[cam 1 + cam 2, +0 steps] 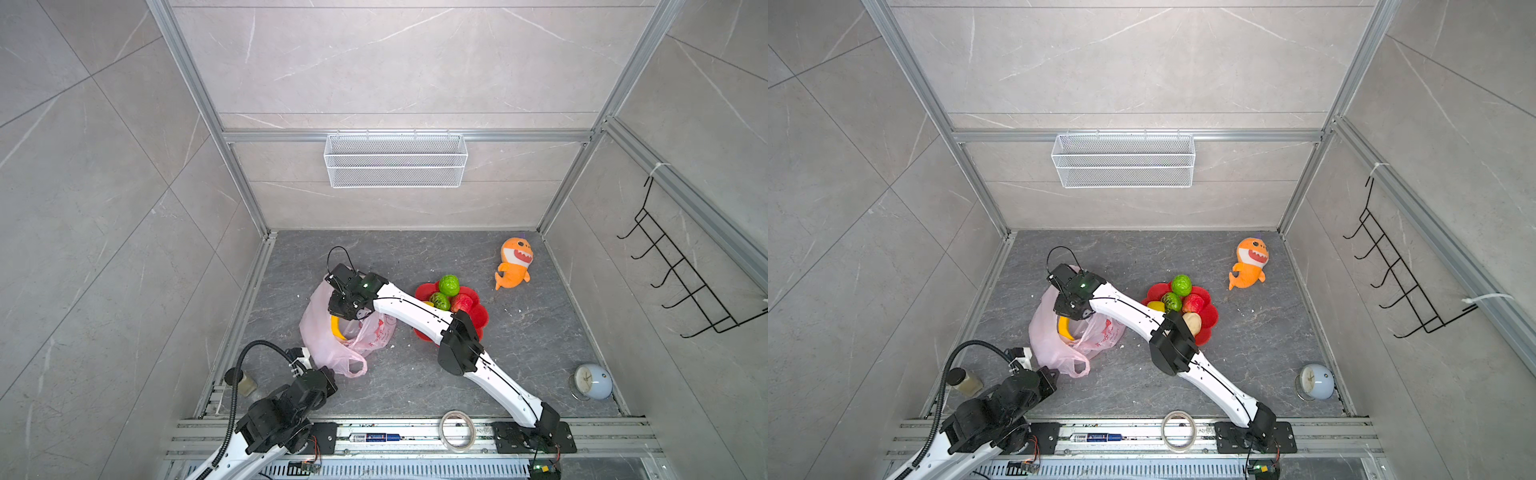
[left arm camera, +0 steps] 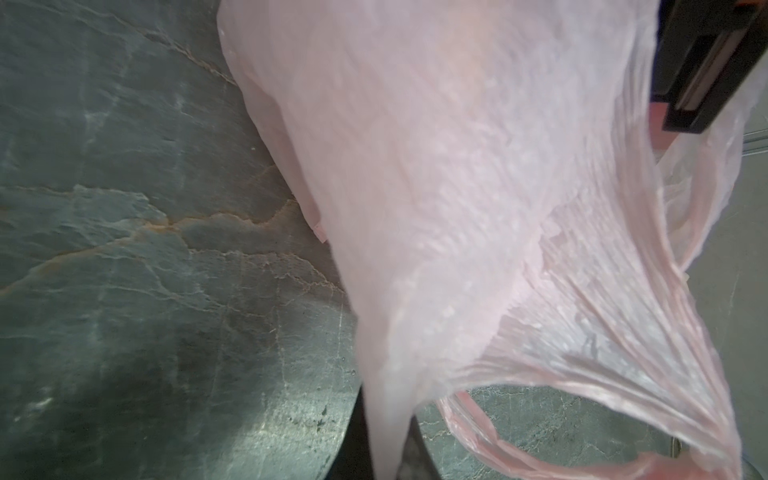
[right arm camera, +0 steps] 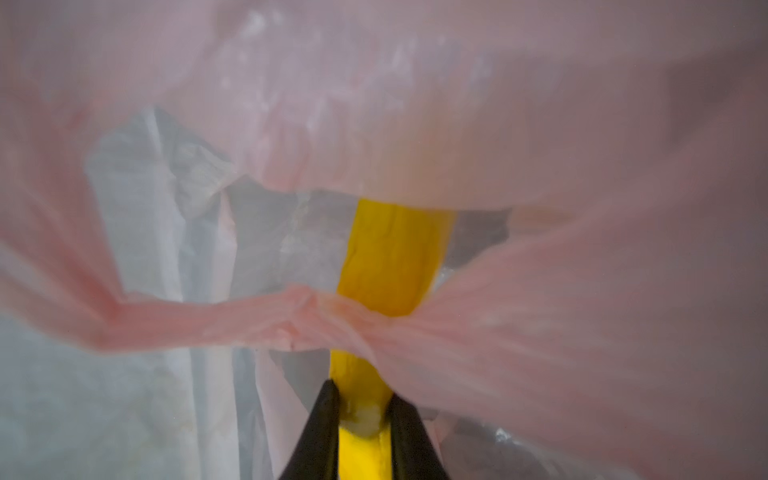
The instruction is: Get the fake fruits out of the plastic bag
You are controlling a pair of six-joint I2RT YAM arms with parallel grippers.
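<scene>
Since the right gripper [image 3: 362, 395] is clamped on the banana [image 3: 390, 257] inside the plastic bag [image 2: 457, 208], with a twisted fold of it crossing the fruit, the pull should go slowly and straight out of the mouth so the film does not snag, while the left gripper [image 2: 384, 440], closed on a pinch of the bag's film, anchors it. The banana is long, bright yellow and smooth, half veiled by the thin, wrinkled bag on the grey table [image 1: 415, 257].

Bright, even light; blurry wrist views.
</scene>
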